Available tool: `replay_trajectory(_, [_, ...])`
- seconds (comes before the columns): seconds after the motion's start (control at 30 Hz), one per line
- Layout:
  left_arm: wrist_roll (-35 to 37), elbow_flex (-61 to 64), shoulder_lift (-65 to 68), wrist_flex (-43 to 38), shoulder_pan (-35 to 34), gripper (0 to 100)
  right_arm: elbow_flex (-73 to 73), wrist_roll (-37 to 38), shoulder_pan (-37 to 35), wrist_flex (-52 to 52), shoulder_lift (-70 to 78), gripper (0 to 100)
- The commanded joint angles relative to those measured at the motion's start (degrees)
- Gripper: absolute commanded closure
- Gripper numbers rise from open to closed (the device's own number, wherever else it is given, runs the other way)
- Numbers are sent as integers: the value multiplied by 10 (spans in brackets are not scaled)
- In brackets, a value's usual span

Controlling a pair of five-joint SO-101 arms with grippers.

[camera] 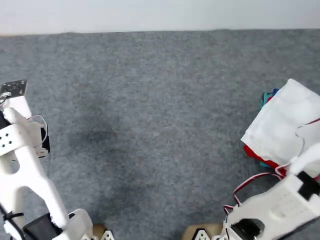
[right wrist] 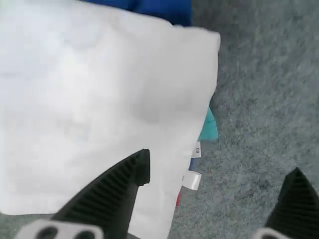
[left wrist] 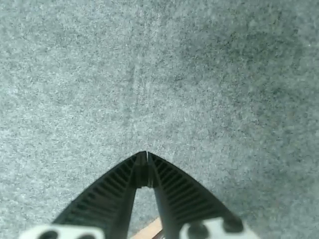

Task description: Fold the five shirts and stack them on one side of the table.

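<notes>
Left arm (camera: 25, 165): near left edge of the table, white, standing over bare grey surface.
Left gripper (left wrist: 147, 155): black ribbed fingers closed tip to tip, nothing between them, grey surface below.
Right arm (camera: 280, 205): near right corner, just beside the stack.
Right gripper (right wrist: 221, 162): spread wide, holding nothing; one finger over the top shirt's edge, the other over bare table.
Stack of shirts (camera: 287, 125): folded, at the table's right side.
White shirt (right wrist: 89, 99): top layer, small tags (right wrist: 192, 180) at its edge.
Red shirt (camera: 255, 155): edge showing beneath.
Teal shirt (right wrist: 209, 127): corner poking out.
Blue shirt (right wrist: 159, 7): strip at the far side.
Table (camera: 150, 100): grey felt-like cover.
Wall (camera: 150, 15): pale, behind the far edge.
</notes>
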Motion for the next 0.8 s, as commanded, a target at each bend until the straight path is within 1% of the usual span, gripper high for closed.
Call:
replay_trajectory(0.0, [4, -13, -25, 9, 2, 985, -14, -6, -27, 17, -72, 593])
replay_trajectory(0.13, [4, -65, -36, 17, 9, 985, -14, -17, -51, 22, -116, 593])
replay_trajectory(0.23, [4, -109, -83, 17, 42, 985, -14, -40, -71, 23, -150, 609])
replay_trajectory(0.3, [3, -129, -120, 15, 84, 983, -13, -44, -87, 24, -172, 679])
replay_trajectory(0.47, [-2, -133, -200, 4, 197, 982, -11, -41, -137, 25, -225, 965])
replay_trajectory(0.5, [-4, -132, -211, 4, 215, 982, -11, -41, -147, 25, -235, 998])
replay_trajectory(0.57, [-2, -132, -232, 4, 243, 982, 2, -44, -165, 25, -256, 970])
replay_trajectory(0.63, [-1, -131, -248, 5, 258, 982, 33, -45, -182, 25, -281, 993])
replay_trajectory(0.77, [-1, -104, -269, 0, 265, 985, 143, -57, -222, 25, -342, 990])
